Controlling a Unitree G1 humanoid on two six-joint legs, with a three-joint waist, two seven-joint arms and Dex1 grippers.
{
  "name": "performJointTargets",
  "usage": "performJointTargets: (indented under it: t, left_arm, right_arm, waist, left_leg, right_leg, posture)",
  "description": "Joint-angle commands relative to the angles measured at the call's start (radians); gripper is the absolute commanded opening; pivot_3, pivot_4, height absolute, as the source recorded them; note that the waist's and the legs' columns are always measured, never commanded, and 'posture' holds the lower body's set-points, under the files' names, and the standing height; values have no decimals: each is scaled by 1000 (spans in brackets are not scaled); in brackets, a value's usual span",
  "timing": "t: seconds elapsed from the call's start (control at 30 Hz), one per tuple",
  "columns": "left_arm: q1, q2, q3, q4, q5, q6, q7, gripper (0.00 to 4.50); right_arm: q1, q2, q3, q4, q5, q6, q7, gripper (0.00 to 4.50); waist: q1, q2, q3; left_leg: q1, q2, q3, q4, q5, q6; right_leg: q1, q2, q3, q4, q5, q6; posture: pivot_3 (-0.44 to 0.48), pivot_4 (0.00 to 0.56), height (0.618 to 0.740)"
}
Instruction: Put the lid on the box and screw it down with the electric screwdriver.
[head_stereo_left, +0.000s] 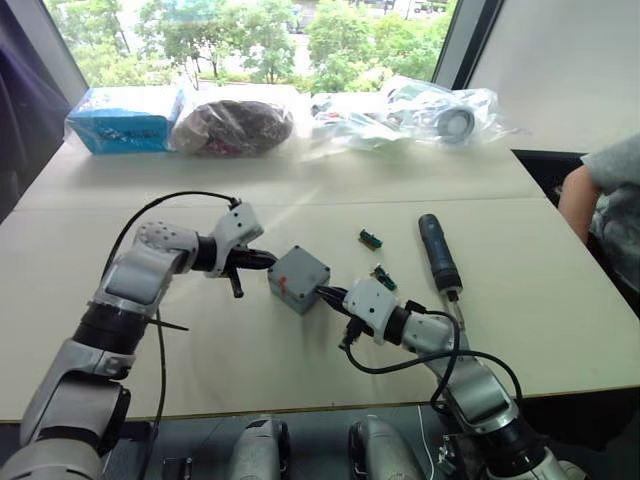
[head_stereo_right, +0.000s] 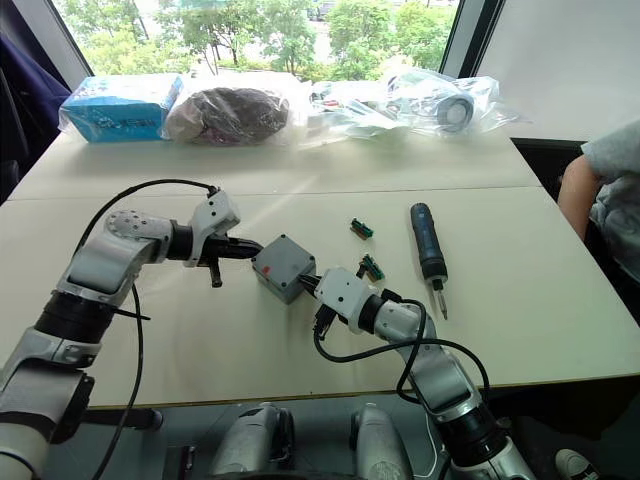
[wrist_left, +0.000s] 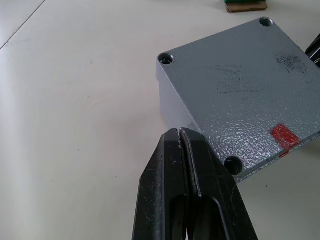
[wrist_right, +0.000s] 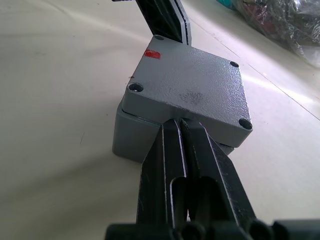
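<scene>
The lid (wrist_right: 187, 95) sits slightly skewed on the box (wrist_right: 131, 139). Both the left gripper (wrist_left: 180, 137) and the right gripper (wrist_right: 180, 125) are fully closed, empty, pressing opposite sides. Square the corners before fetching the electric screwdriver (head_stereo_left: 440, 255).

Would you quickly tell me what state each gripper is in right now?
Left gripper: shut, holding nothing, tips at the edge of the lid.
Right gripper: shut, holding nothing, tips against the lid's opposite edge.

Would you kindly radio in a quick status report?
Left gripper and right gripper shut, pressing opposite sides of lid. Lid on box, slightly askew. Electric screwdriver lying untouched on table.
</scene>
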Motion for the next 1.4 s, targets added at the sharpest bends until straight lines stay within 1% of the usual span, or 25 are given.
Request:
performJointTargets:
  t: [0.03,0.3,0.57,0.87,1.1,1.23,1.4]
  left_arm:
    - [-23,-21,-26,-29,-7,-20,-27,0]
    - [0,8,-23,-43,-1,-19,-63,0]
    - [7,12,-27,-46,7,-28,-71,0]
    - [-4,-2,-21,7,39,-77,-58,0]
    - [-66,16,21,98,45,-92,-52,0]
    - [-66,6,11,119,49,-101,-43,0]
    - [-38,-29,-13,127,64,-111,-28,0]
  right_arm:
    - [-5,3,8,-49,14,-4,4,43]
    - [-2,0,3,-58,16,0,7,43]
    - [-3,0,5,-62,24,4,15,43]
    - [-2,-7,-7,-75,24,17,12,43]
    - [18,-27,-60,-135,63,74,12,43]
    - [27,-44,-62,-137,75,95,21,43]
    - [3,-49,-31,-80,57,97,35,43]
  waist:
    - [-1,0,0]
    - [-1,0,0]
    - [0,0,0]
    - [0,0,0]
    - [0,0,0]
    - [-1,0,0]
    - [0,0,0]
  left_leg:
    - [0,0,0,0,0,0]
    - [0,0,0,0,0,0]
    - [0,0,0,0,0,0]
    - [0,0,0,0,0,0]
    - [0,0,0,0,0,0]
    - [0,0,0,1,0,0]
    - [0,0,0,1,0,0]
  right_leg:
    - [0,0,0,0,0,0]
    - [0,0,0,0,0,0]
    - [0,0,0,0,0,0]
    - [0,0,0,0,0,0]
    - [0,0,0,0,0,0]
    - [0,0,0,0,0,0]
    - [0,1,0,0,0,0]
  posture:
    - [0,150,740]
    - [0,150,740]
    - [0,150,740]
    - [0,150,740]
    - [0,150,740]
    - [0,150,740]
    - [0,150,740]
